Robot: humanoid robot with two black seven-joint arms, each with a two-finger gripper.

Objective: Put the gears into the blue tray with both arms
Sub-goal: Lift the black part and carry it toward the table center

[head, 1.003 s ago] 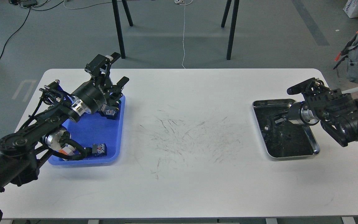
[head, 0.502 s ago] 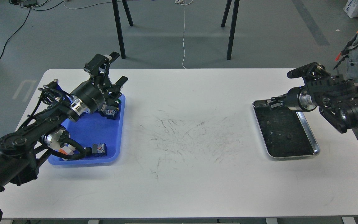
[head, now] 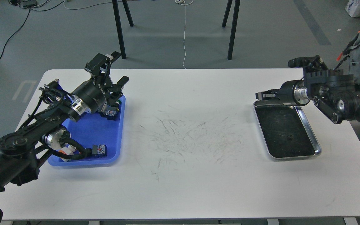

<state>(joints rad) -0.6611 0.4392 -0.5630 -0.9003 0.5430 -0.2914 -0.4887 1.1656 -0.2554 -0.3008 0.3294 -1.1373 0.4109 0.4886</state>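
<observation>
The white bench point(head: 183, 175) carried a blue tray point(head: 92, 131) at the left and a silver tray point(head: 311, 137) at the right. 1 gear point(head: 290, 136) lay in the silver tray, alone near its middle. The right gripper point(head: 261, 94) hung above the far rim of this tray; its fingers were close together, but I cannot tell if they held anything. The left gripper point(head: 114, 70) was over the far right corner of the blue tray, with its fingers spread wide. 2 switches point(head: 100, 150) lay in the blue tray.
</observation>
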